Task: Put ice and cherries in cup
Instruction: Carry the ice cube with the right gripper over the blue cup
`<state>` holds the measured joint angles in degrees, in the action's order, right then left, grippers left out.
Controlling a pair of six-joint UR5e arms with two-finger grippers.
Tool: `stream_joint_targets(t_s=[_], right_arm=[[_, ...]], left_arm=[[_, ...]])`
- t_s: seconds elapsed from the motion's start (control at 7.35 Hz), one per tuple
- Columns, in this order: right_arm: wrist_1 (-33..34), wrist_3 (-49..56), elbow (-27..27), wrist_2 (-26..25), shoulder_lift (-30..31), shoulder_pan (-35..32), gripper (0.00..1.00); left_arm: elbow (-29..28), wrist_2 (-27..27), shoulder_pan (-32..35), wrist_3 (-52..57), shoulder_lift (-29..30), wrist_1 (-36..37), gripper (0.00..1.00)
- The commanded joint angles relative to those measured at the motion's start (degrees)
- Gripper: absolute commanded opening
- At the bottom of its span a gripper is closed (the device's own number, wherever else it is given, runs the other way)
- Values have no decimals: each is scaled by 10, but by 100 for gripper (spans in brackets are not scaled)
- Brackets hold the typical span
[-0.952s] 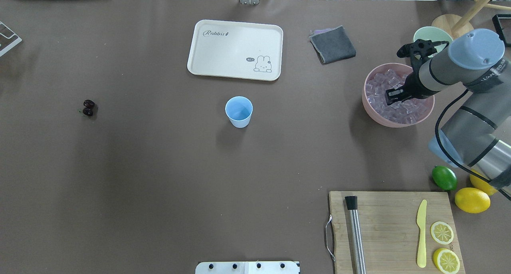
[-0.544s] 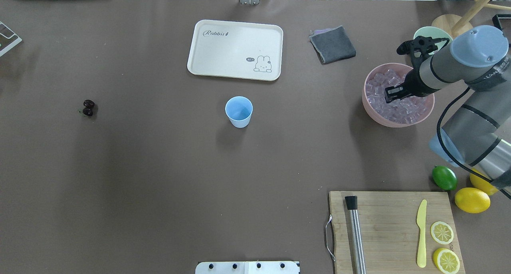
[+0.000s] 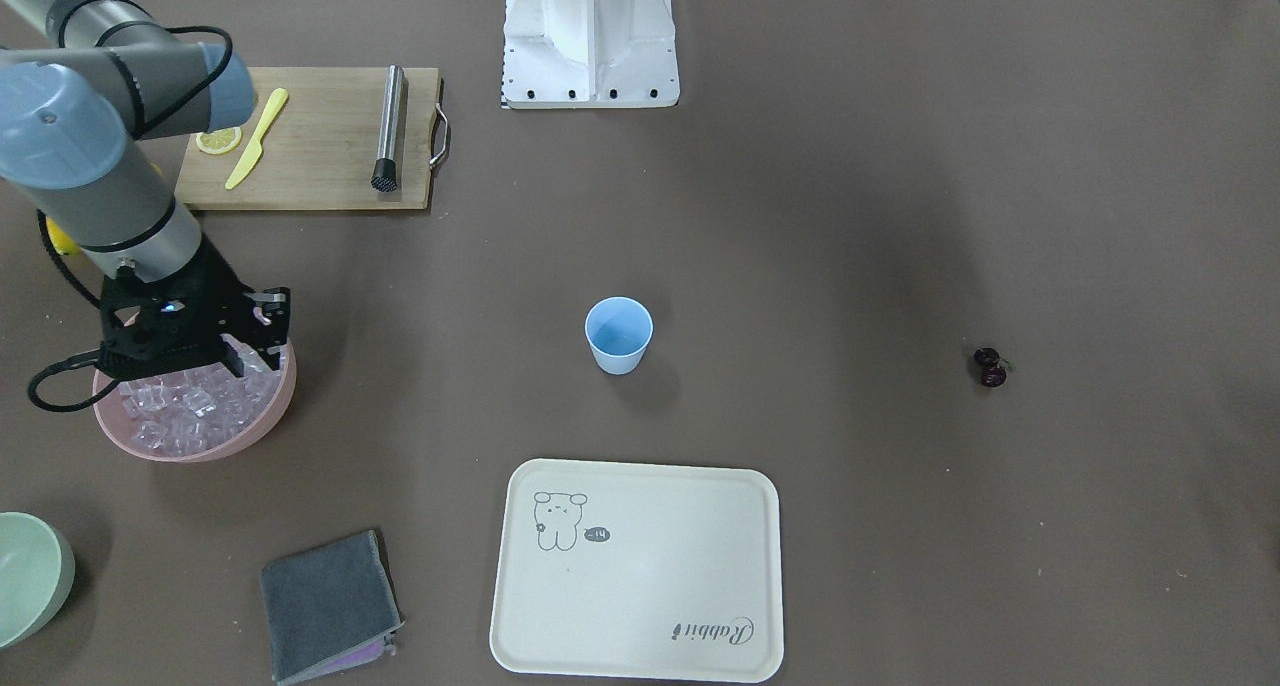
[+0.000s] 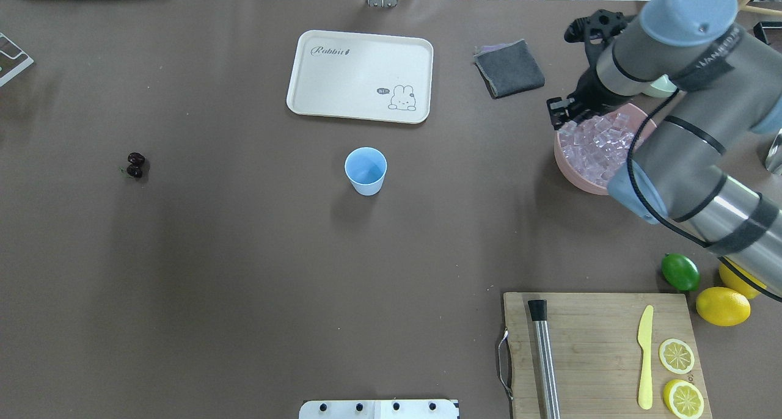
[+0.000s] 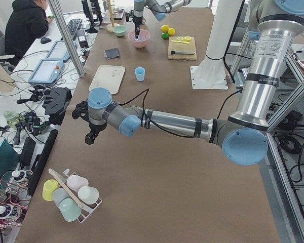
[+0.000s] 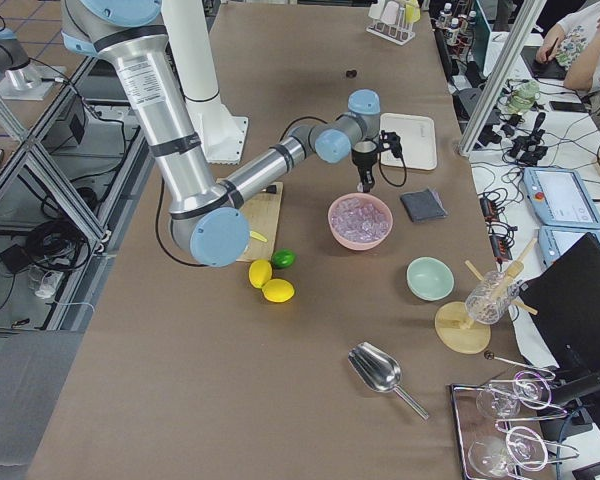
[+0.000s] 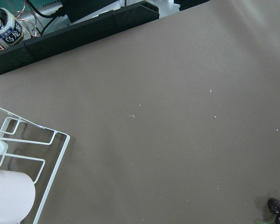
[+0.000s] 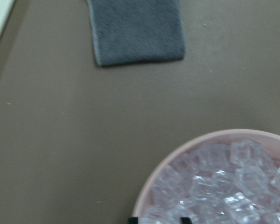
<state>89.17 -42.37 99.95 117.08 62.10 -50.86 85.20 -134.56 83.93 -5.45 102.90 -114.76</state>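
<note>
1. The brown bench (image 4: 244,272) carries everything. The light-blue cup (image 4: 365,170) looks empty and the right arm is over the ice (image 4: 592,144), so I judge the task to be at its first step: fetching ice.
2. The pink bowl (image 4: 580,184), heaped with the clear cubes, sits at the robot's right end of the bench, well apart from the cup.
3. The right tool (image 4: 559,112) hangs above the cubes, over the bowl's rim on the side facing the cup. Its wrist view shows only the two dark fingertips (image 8: 133,220) at the picture's bottom edge, with a narrow gap between them. Whether a cube is pinched there I cannot tell.
4. The left tool (image 5: 91,135) hovers above the bench's other end. How far open it is cannot be told.
5. The cup stands upright mid-bench. If a cube is held, the next move calls for a carry across to the cup, centring over its small mouth, and a low release.
6. The cherries (image 4: 135,165) lie on bare bench on the robot's left, untouched, near the left tool and well apart from the cup.
</note>
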Motion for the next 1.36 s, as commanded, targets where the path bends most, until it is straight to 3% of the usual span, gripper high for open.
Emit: stream_joint_targets(t_s=[0.0, 0.14, 0.41, 0.54, 1.22], right_arm=[[80, -102, -17, -18, -128, 57, 0], [79, -141, -50, -52, -178, 90, 0], [43, -202, -189, -101, -300, 136, 0], [0, -225, -221, -135, -305, 159, 0], [-11, -228, -225, -163, -289, 192, 0]], left_arm=[[-1, 0, 0, 0, -2, -3, 98], [-2, 0, 0, 0, -2, -3, 98], [-9, 0, -1, 0, -2, -3, 98], [-9, 0, 0, 0, -2, -4, 98], [-10, 0, -1, 0, -2, -4, 98]])
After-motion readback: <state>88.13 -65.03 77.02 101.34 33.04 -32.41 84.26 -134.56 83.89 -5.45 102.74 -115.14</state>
